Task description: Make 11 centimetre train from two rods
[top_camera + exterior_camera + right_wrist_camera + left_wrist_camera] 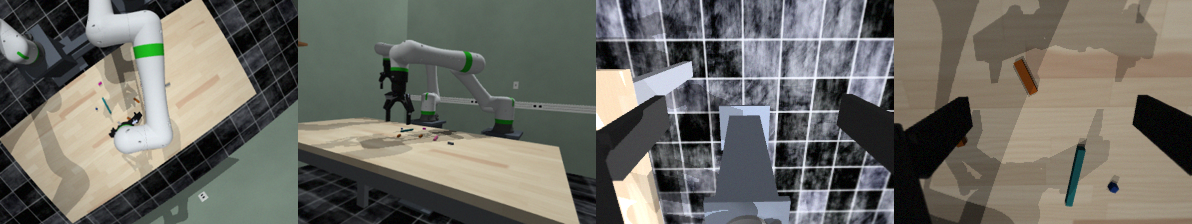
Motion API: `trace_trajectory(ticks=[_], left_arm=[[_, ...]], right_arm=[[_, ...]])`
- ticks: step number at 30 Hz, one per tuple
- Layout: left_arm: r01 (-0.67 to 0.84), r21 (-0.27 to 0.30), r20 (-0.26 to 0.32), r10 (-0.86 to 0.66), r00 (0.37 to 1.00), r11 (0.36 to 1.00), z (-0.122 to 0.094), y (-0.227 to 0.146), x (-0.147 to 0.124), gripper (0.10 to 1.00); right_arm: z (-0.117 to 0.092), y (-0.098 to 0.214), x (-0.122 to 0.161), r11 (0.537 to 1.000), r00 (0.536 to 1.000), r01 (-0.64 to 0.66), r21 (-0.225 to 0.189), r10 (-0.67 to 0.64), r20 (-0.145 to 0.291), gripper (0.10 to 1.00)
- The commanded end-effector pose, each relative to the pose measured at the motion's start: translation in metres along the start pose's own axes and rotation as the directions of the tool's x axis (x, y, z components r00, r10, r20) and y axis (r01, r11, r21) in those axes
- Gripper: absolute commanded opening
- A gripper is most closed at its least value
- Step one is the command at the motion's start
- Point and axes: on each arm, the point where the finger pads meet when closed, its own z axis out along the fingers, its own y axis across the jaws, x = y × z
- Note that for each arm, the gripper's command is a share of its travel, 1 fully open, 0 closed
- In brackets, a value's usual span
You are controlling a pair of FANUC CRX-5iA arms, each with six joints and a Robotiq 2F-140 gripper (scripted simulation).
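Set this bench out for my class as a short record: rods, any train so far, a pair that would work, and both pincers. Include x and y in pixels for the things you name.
rods: turquoise rod (106,105) (406,130) (1075,176), blue rod (96,108) (402,128) (1113,187), magenta rod (100,84) (424,128), pink rod (435,137), grey rod (167,84) (450,143), two orange rods (136,100) (421,135) (399,135) (1026,76)
train: none visible
workable pairs: turquoise with blue; pink with magenta
turquoise and blue: apart
left pincer (126,125) (398,122) (1051,106): open, above the table
right pincer (386,86) (753,110): open, empty
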Motion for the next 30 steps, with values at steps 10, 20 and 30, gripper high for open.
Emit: trace_trajectory(ticks=[10, 20, 30], left_arm=[[0.000, -0.001, -0.002, 0.000, 1.000, 1.000, -0.002, -0.078, -0.037, 1.000], [0.000, -0.001, -0.002, 0.000, 1.000, 1.000, -0.002, -0.078, -0.037, 1.000], [0.000, -0.001, -0.002, 0.000, 1.000, 1.000, -0.002, -0.078, -0.037, 1.000]], right_arm=[[-0.001, 0.000, 0.000, 1.000, 1.000, 0.000, 0.000, 0.000, -0.002, 1.000], [-0.001, 0.000, 0.000, 1.000, 1.000, 0.000, 0.000, 0.000, -0.002, 1.000], [-0.001, 0.000, 0.000, 1.000, 1.000, 0.000, 0.000, 0.000, -0.002, 1.000]])
